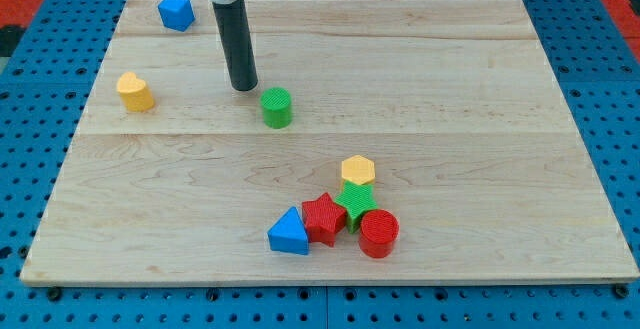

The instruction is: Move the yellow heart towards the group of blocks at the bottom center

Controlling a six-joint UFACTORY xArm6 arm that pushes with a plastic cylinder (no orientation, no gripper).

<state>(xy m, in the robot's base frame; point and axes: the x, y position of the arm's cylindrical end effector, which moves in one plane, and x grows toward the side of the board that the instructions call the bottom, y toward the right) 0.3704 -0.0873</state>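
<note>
The yellow heart (pixel 134 91) lies near the board's left edge, in the upper half. My tip (pixel 243 87) rests on the board to the heart's right, about a hundred pixels away, just up-left of a green cylinder (pixel 277 107). The group at the bottom centre holds a yellow hexagon (pixel 357 170), a green star (pixel 355 202), a red star (pixel 323 218), a blue triangle (pixel 289 233) and a red cylinder (pixel 379 234), packed close together.
A blue cube-like block (pixel 176 12) sits at the top left of the wooden board (pixel 500 119). The board lies on a blue perforated base. The green cylinder stands between my tip and the bottom group.
</note>
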